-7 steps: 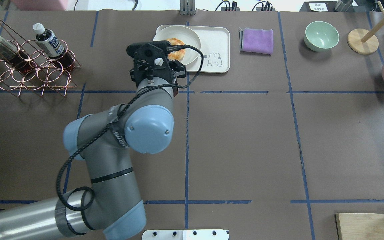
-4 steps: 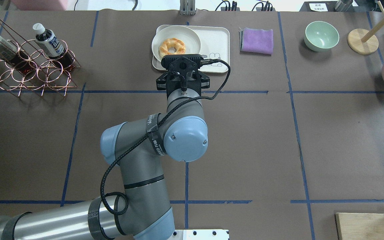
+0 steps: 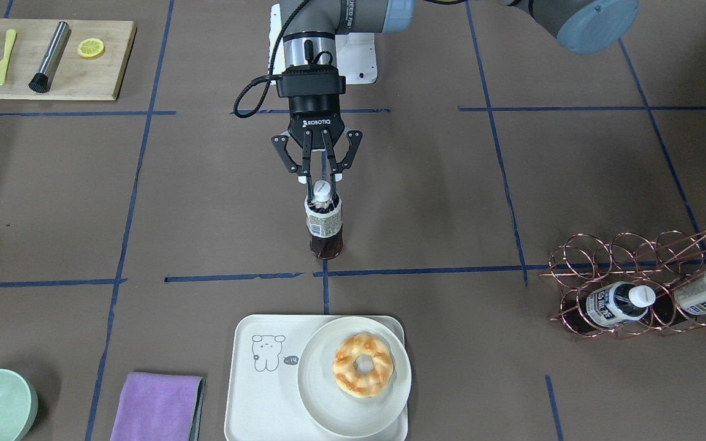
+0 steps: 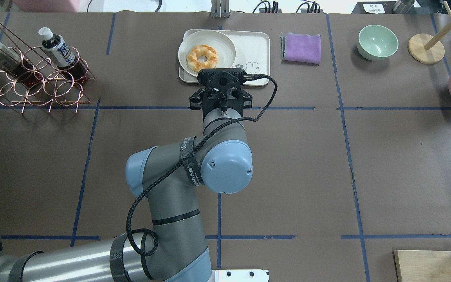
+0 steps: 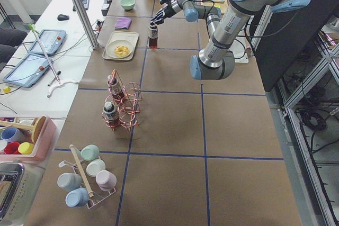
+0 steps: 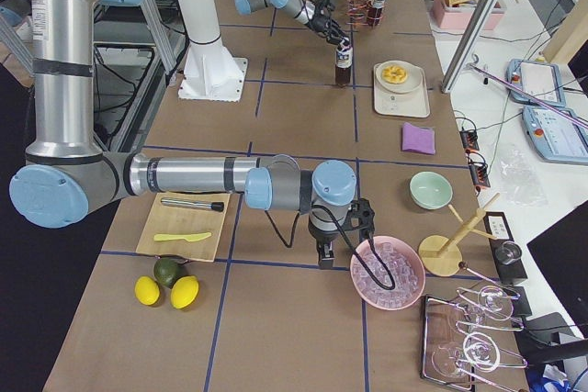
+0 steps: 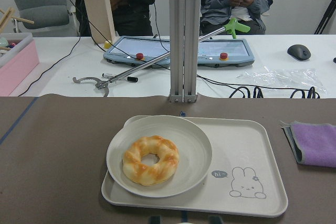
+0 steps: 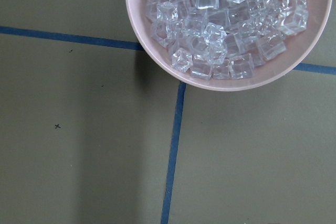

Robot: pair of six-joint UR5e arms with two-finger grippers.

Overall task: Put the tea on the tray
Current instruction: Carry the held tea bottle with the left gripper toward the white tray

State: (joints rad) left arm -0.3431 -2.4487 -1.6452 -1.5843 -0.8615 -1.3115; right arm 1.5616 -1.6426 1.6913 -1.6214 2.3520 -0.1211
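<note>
You see the tea, a small clear bottle of dark liquid with a white cap, upright just short of the smooth cream round-cornered tray, not on it. Your left gripper pinches its cap. The right gripper hangs beside the pink ice bowl; it is wide open.

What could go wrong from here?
The left hand pinches the tea bottle only at its white cap, so it could swing or slip. The plate with the doughnut fills much of the tray; lowered off the bare side, the bottle might catch the plate rim and tip.
</note>
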